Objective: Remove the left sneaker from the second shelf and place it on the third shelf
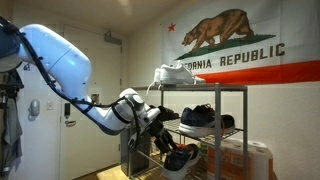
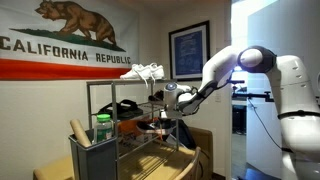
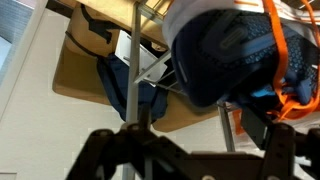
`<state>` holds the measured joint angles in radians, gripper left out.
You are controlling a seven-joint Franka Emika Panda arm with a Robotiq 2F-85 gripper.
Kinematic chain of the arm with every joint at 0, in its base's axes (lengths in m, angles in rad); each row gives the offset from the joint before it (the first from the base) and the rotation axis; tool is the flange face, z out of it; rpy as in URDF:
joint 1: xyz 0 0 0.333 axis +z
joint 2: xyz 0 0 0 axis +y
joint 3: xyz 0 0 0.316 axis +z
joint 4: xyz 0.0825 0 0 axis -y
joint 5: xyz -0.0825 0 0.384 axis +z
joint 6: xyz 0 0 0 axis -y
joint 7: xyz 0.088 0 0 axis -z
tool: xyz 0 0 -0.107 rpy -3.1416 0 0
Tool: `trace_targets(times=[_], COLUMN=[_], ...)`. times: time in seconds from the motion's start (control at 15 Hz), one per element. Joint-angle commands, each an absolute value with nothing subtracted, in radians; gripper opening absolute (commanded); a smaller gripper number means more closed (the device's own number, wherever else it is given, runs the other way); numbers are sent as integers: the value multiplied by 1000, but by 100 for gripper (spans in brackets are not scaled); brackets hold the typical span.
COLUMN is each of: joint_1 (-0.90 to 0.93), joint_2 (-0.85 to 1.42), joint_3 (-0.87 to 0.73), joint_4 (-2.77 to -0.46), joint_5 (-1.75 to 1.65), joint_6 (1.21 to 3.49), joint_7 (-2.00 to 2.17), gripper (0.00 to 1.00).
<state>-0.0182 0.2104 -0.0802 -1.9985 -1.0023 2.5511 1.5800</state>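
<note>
The left sneaker (image 1: 180, 155) is right at the gripper (image 1: 160, 128), lower than the second shelf (image 1: 228, 129).

From where I stand, in both exterior views the dark shoe with its orange lining sits just under and beyond the gripper, at the rack's near end. The other dark sneakers (image 1: 200, 116) sit farther along and above it. A white shoe (image 1: 172, 72) is higher still, well above the gripper. In the wrist view the sneaker fills the space just ahead of the fingers (image 3: 262, 135); they are opening, not clamped on it; whether it rests on wire I can't tell.
</note>
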Motion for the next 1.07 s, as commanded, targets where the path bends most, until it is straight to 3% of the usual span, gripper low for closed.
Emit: trace_targets(times=[0.0, 0.6, 1.0], joint_1=[1, -2, 11], joint_2=[114, -152, -319], joint_3=[-88, -32, -6], joint_4=[-2069, -2279, -2354], joint_5=[-1040, -999, -775], joint_6=[2539, 2387, 2271], joint_7=[1619, 1514, 1158], gripper=[100, 100, 100])
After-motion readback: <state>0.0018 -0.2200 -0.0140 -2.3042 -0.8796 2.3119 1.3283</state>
